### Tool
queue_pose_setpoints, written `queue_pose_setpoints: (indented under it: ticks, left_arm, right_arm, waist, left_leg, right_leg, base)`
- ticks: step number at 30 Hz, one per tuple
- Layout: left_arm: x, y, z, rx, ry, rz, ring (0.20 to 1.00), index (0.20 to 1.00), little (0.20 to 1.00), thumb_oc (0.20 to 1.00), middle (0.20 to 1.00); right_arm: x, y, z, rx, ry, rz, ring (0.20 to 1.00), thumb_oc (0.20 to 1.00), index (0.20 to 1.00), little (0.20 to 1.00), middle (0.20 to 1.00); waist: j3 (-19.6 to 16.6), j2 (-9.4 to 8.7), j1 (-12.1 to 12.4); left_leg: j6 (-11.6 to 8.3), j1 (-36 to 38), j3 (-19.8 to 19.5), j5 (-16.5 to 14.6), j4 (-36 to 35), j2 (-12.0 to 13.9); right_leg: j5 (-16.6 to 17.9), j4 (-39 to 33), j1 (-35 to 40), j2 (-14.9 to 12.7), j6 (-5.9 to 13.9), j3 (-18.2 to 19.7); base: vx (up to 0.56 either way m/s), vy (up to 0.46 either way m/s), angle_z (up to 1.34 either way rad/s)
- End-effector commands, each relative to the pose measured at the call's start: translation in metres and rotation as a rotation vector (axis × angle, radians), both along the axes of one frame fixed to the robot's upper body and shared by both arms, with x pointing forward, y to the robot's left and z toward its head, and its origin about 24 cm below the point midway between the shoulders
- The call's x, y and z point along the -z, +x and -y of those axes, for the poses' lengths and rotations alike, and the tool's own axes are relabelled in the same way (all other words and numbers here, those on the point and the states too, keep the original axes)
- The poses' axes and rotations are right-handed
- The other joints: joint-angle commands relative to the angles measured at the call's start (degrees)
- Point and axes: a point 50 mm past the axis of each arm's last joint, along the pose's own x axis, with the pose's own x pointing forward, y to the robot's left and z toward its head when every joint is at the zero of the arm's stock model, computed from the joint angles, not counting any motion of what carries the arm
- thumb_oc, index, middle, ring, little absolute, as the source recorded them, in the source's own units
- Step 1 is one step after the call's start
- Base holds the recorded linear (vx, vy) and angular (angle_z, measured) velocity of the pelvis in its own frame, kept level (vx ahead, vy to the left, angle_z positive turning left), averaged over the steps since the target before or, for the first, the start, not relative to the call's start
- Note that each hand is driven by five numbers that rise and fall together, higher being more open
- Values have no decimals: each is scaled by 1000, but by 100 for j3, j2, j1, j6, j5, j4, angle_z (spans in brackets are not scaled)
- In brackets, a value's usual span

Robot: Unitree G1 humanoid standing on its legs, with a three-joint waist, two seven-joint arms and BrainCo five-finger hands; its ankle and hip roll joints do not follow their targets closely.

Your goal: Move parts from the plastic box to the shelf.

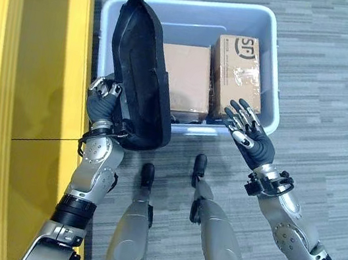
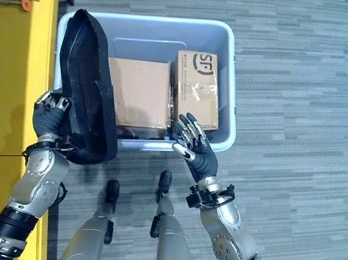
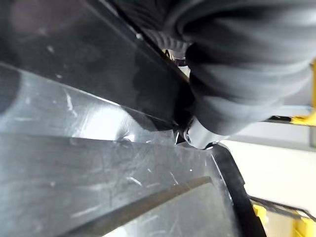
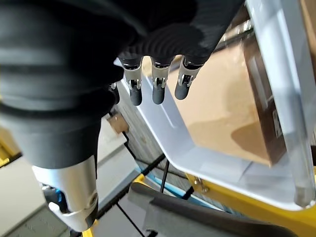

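Black moulded part (image 1: 140, 74), long and curved, stands on edge at the left side of the plastic box, its lower end outside the near rim and its upper end leaning over the box's far left corner; the left hand (image 1: 104, 98) holds it from the left with fingers curled round its edge, near its lower end; the right hand (image 1: 249, 130) hovers over the near right corner of the pale blue plastic box (image 1: 271, 86), fingers spread and relaxed, gripping nothing; just beyond those fingers lies a taped cardboard box (image 1: 238, 71), and beside it, toward the left hand, a plain cardboard box (image 1: 184, 78), both inside the plastic box; the yellow shelf (image 1: 38, 61) runs along the left hand's outer side.
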Motion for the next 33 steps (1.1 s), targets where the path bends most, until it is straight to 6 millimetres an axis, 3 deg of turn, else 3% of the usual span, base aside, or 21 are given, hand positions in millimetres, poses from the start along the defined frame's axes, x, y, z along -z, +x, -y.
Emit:
queue_pose_setpoints:
  ticks: [1,4,9,13,15,18,26,27,28,29,31,33]
  left_arm:
    - [-27,-4,-6,44,190,119,200,200,200,200,200]
    - [-22,-17,-11,55,277,90,200,200,200,200,200]
    - [3,-52,-25,145,411,-63,200,200,200,200,200]
    - [19,-68,-32,162,404,-153,200,200,200,200,200]
    - [30,-85,-45,115,368,-221,200,200,200,200,200]
    - [49,-101,-47,89,271,-297,200,200,200,200,200]
    - [61,-104,-35,143,158,-321,200,200,200,200,200]
    - [61,-102,-33,141,145,-312,200,200,200,200,200]
    - [61,-101,-33,141,145,-310,200,200,200,200,200]
    - [61,-100,-33,139,130,-305,200,200,200,200,200]
    - [65,-100,-30,144,108,-312,200,200,200,200,200]
    - [71,-96,-27,156,77,-322,200,200,200,200,200]
  right_arm:
    - [2,-6,4,1,18,34,1000,1000,1000,1000,1000]
    - [8,-7,11,18,3,11,1000,1000,1000,1000,1000]
    - [31,-17,40,92,-55,-78,1000,1000,1000,1000,1000]
    - [42,-26,53,117,-75,-126,1000,1000,1000,1000,1000]
    - [47,-30,59,131,-87,-157,1000,1000,1000,1000,1000]
    - [57,-36,69,161,-114,-205,1000,1000,1000,1000,1000]
    - [58,-32,66,135,-133,-216,1000,1000,1000,1000,1000]
    - [52,-24,62,108,-147,-186,1000,1000,1000,1000,1000]
    - [51,-23,62,108,-147,-184,1000,1000,1000,1000,1000]
    - [44,-17,61,104,-178,-146,1000,1000,1000,1000,1000]
    - [41,-21,66,109,-187,-134,1000,1000,1000,1000,1000]
    - [44,-24,73,140,-214,-139,1000,1000,1000,1000,1000]
  waist:
    - [-520,52,-2]
    - [-678,98,73]
    - [-1185,293,218]
    - [-1328,393,243]
    - [-1457,455,342]
    - [-1607,532,464]
    - [-1581,642,596]
    - [-1465,681,700]
    - [-1465,682,690]
    - [-1342,732,785]
    - [-1305,721,808]
    - [-1294,623,730]
  left_leg:
    - [34,283,-102,-275,2,242]
    - [33,452,-146,-291,-54,253]
    - [19,1014,-291,-159,-410,396]
    - [10,1224,-449,-132,-430,461]
    - [24,1382,-590,-127,-376,536]
    - [-27,1489,-823,99,-371,664]
    - [-97,1447,-1072,546,-265,838]
    - [-121,1314,-1172,802,-175,855]
    - [-124,1299,-1181,808,-175,856]
    - [-198,1174,-1266,1100,-249,851]
    - [-228,946,-1350,1345,-367,702]
    - [-122,748,-938,1192,-239,480]
  right_leg:
    - [-1283,687,477,-658,806,-221]
    - [-1291,621,684,-677,829,-296]
    - [-1472,672,1163,-642,845,-496]
    - [-1716,861,1458,-626,806,-664]
    - [-1932,1111,1638,-617,736,-776]
    - [-2173,1253,1933,-542,608,-1040]
    - [-2392,1415,2001,-326,379,-1191]
    - [-2412,1430,1922,-256,310,-1182]
    - [-2413,1436,1909,-255,306,-1188]
    - [-2450,1424,1835,-232,254,-1255]
    - [-2368,1234,1805,-260,242,-1399]
    - [-2223,1017,1732,-399,267,-1595]
  base:
    - [39,11,11]
    - [12,6,11]
    - [39,0,15]
    - [20,-37,35]
    - [-18,-118,31]
    - [-27,-150,43]
    - [-45,-121,19]
    - [-83,-77,3]
    - [-145,-134,-9]
    - [-91,-63,-4]
    - [-102,-58,9]
    - [-102,-35,49]
